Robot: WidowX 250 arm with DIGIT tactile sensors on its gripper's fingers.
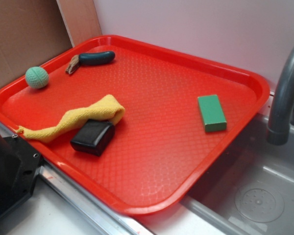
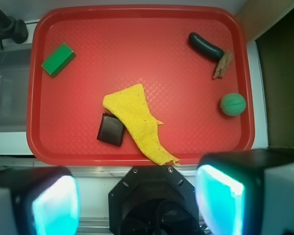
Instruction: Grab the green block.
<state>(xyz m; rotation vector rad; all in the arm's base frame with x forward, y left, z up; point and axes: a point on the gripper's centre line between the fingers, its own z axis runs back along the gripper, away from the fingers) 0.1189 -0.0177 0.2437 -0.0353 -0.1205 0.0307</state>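
Observation:
The green block [image 1: 211,112] lies flat on the red tray [image 1: 161,147], close to its right rim and beside the sink. In the wrist view the green block [image 2: 58,59] sits at the tray's far left corner. My gripper [image 2: 137,198] hangs high above the tray's near edge, over the black robot base [image 2: 152,200]. Its two fingers [image 2: 54,205] stand wide apart with nothing between them. The block is far from the gripper, up and to the left in the wrist view. The gripper itself does not show in the exterior view.
On the tray are a black box [image 2: 111,129], a yellow cloth [image 2: 137,122] draped against it, a pale green ball [image 2: 233,104], a dark green cucumber toy [image 2: 205,46] and a brown wooden piece [image 2: 222,64]. A grey faucet [image 1: 284,93] and sink [image 1: 255,196] border the block's side.

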